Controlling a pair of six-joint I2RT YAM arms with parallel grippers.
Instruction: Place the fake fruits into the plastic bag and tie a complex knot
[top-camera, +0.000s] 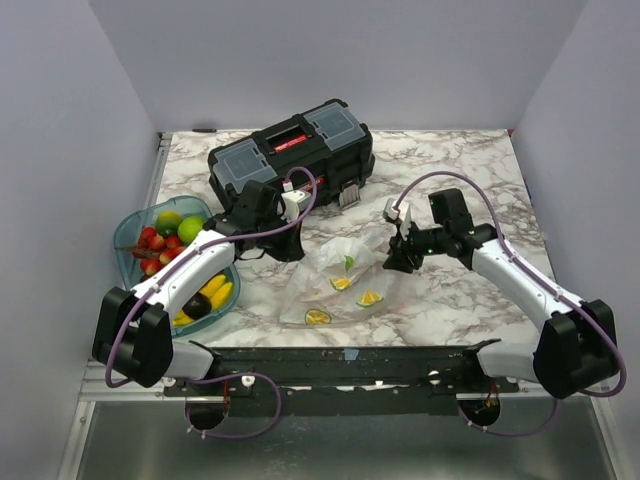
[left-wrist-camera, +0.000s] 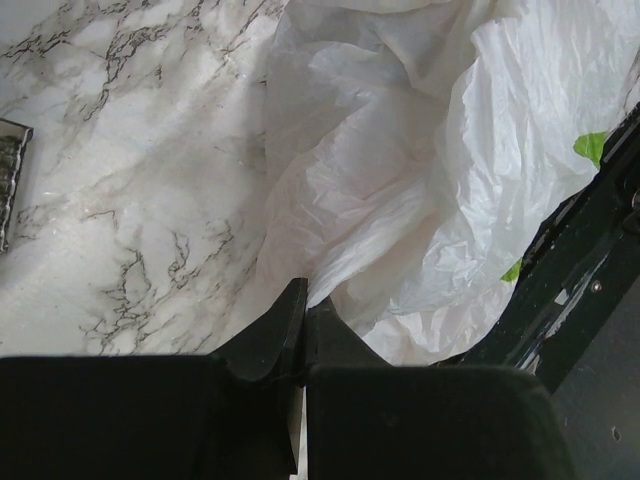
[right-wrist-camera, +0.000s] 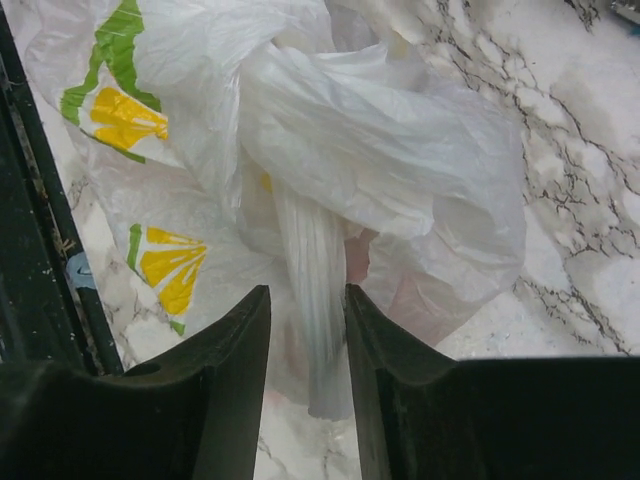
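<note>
A teal oval plastic tray (top-camera: 133, 218) sits at the left edge of the white, grey-veined marble table (top-camera: 470, 180). It holds the small glossy fake fruits (top-camera: 168, 240): green ones at the far end, red ones in the middle, and yellow and dark pieces at the near end, partly hidden under the left arm.

Just right of the tray, the left gripper (top-camera: 295, 252) (left-wrist-camera: 303, 300) reaches across to the left side of the bag. Its black fingers are clenched together, and a fold of the plastic runs straight into the tips, pinched there.

Behind it, a black plastic toolbox with grey-blue lids (top-camera: 290, 155) lies at the far side of the table, apart from the bag.

The thin, crinkly, whitish translucent plastic bag (top-camera: 345, 280) (left-wrist-camera: 420, 180) (right-wrist-camera: 380, 150), printed with green and yellow citrus slices (top-camera: 369, 297) (right-wrist-camera: 165, 265), is crumpled on the marble at centre, between the two grippers and near the front rail. None of the tray's fruits can be made out inside it.

At the bag's upper right, the right gripper (top-camera: 395, 262) (right-wrist-camera: 308, 300) points down at the bunched plastic. Its jaws stand parted, and a twisted white strand of the bag hangs in the gap between them, not squeezed.
</note>
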